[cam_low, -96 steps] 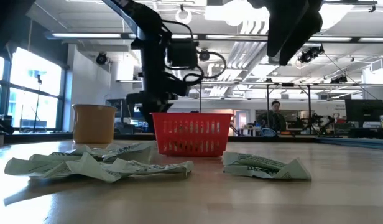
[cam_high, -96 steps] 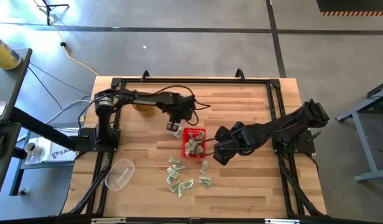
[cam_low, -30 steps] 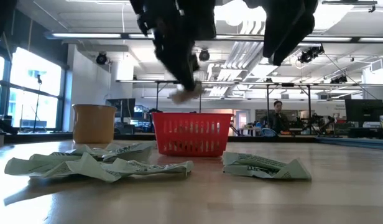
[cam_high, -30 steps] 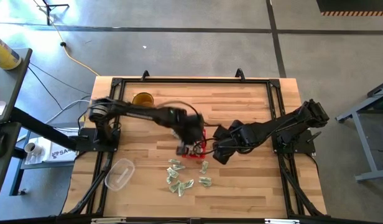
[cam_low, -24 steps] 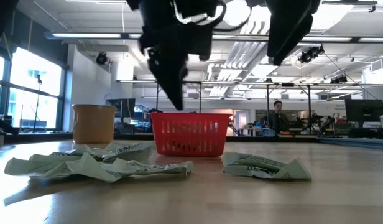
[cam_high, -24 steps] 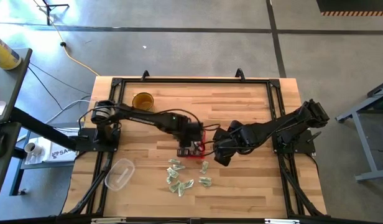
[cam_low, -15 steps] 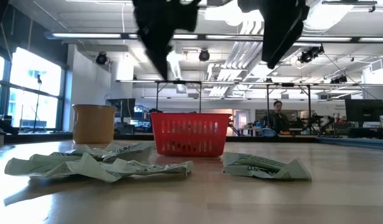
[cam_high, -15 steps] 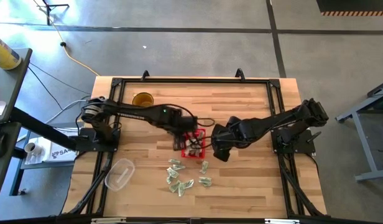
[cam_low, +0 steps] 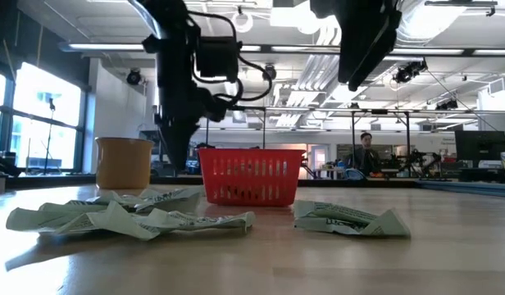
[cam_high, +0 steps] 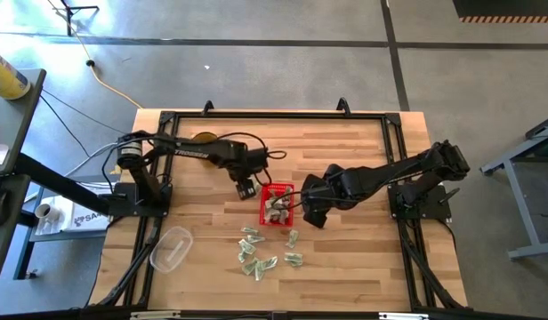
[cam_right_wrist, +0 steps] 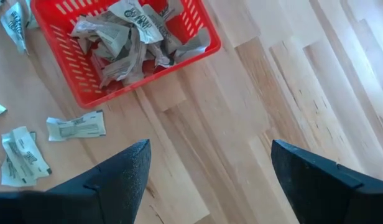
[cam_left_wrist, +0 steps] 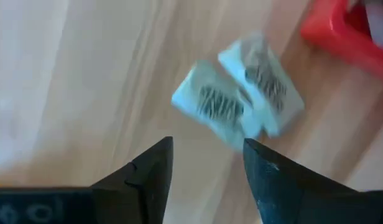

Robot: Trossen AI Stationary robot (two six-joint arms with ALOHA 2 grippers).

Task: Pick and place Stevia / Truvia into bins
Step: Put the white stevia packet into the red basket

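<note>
The left gripper [cam_left_wrist: 207, 163] has its fingers [cam_left_wrist: 146, 171] spread and empty, poised just above two pale green-and-white Stevia sachets [cam_left_wrist: 241, 102] that lie overlapping on the bare worktop [cam_left_wrist: 67, 74], just beside a corner of the red basket [cam_left_wrist: 341, 31]. From above, this gripper [cam_high: 246, 188] sits just off the basket's [cam_high: 276, 204] far-left corner. The step in hand looks like a pick of these two stray sachets; the next move calls for lowering the fingers to straddle one sachet and closing on it, then carrying it over the rim. The right gripper [cam_right_wrist: 207, 171], fingers also wide apart and empty, hovers beside the basket [cam_right_wrist: 92, 87], which already holds a crumpled heap of sachets [cam_right_wrist: 126, 34]. More sachets [cam_high: 261, 253] lie scattered on the worktop's near side, so much remains.
</note>
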